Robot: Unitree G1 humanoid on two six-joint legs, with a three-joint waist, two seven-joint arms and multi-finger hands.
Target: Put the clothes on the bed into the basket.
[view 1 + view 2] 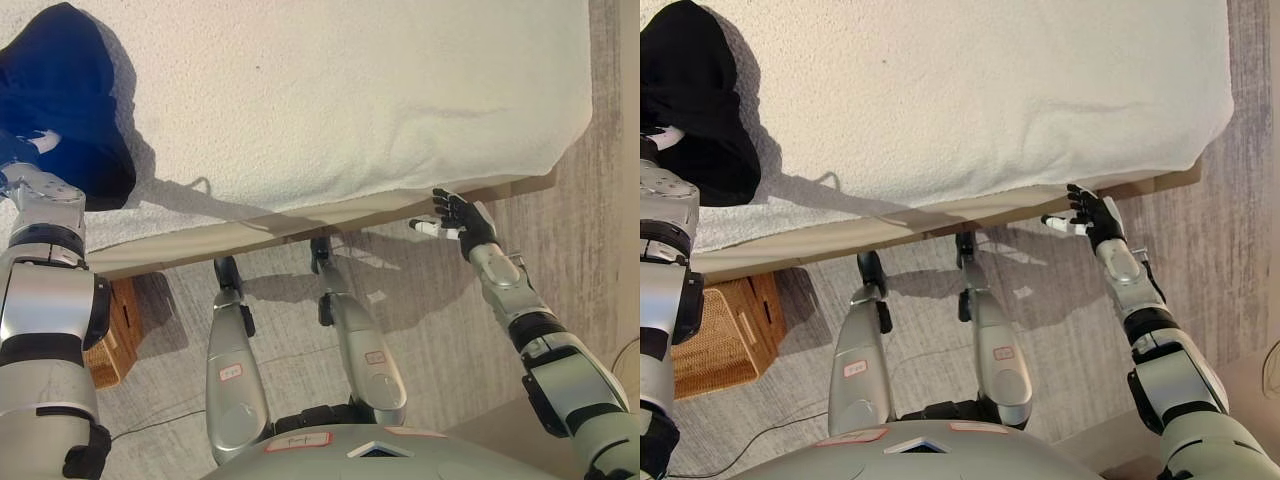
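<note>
A dark blue garment (pixel 60 90) lies bunched at the left end of the white-covered bed (pixel 350 100); it also shows in the right eye view (pixel 695 100). My left hand (pixel 28 150) is up against the garment's lower edge, and its fingers merge with the dark cloth. My right hand (pixel 455 220) is open and empty, fingers spread, just off the bed's near edge on the right. A brown wicker basket (pixel 725 335) stands on the floor below the bed's left end, partly behind my left arm.
The bed's tan base (pixel 300 225) runs along its near edge. Grey carpet (pixel 440 330) covers the floor between me and the bed.
</note>
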